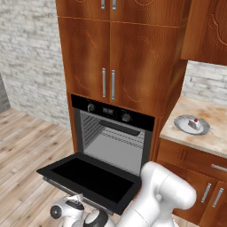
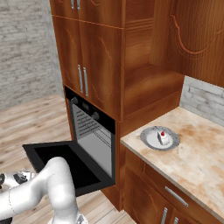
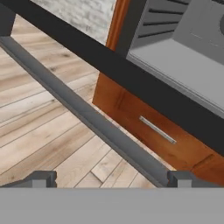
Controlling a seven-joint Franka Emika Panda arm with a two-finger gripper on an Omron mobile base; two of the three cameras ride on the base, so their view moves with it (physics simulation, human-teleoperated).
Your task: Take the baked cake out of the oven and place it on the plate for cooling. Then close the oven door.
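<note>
Cake (image 2: 163,137) on plate (image 2: 150,141) (counter), oven (image 1: 116,144) open

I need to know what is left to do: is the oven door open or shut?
Open. The oven door hangs folded down flat, baring the oven cavity and racks; the baked cake already sits on the plate.

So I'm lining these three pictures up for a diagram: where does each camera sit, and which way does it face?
Left base view: behind the arm's left, facing the oven front-on, door dropped open; white arm at lower right.
Right base view: behind the arm's right, looking across the counter at the oven's side; arm at lower left.
Hand view: on the hand, low beneath the door's edge, handle running across; open gripper at bottom.
Both base views share the cake on the plate.
</note>
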